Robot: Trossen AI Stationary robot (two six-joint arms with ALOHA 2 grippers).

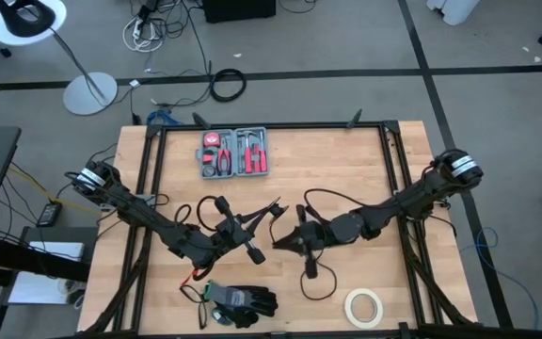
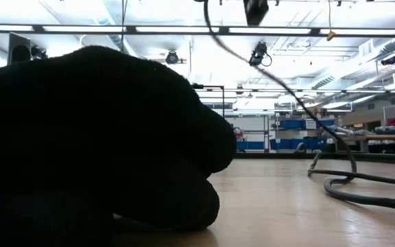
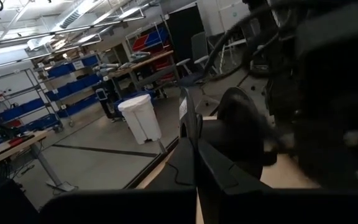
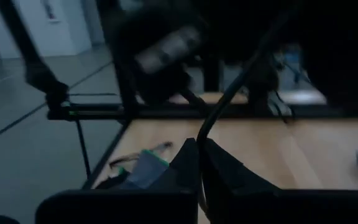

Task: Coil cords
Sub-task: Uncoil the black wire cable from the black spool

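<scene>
A: Cord [image 1: 310,247] lies in the middle of the table [image 1: 346,165] in the high view, thin and black. It runs between the two arms, with a tail going to the near side, toward the tape roll [image 1: 364,306].

B: And the grippers?

A: The left gripper [image 1: 273,209] and the right gripper [image 1: 276,245] meet near the centre. Black gloves [image 1: 243,301] lie at the near edge, a tool case [image 1: 234,153] at the far edge.

B: The low view?

A: A glove [image 2: 94,137] fills the left part. The cord [image 2: 280,82] hangs from above, and a thick cable [image 2: 369,195] rests on the right.

B: The wrist views?

A: The left fingers [image 3: 194,146] are pressed together. The right fingers [image 4: 197,168] are closed on the cord [image 4: 229,102], which rises between them.
</scene>
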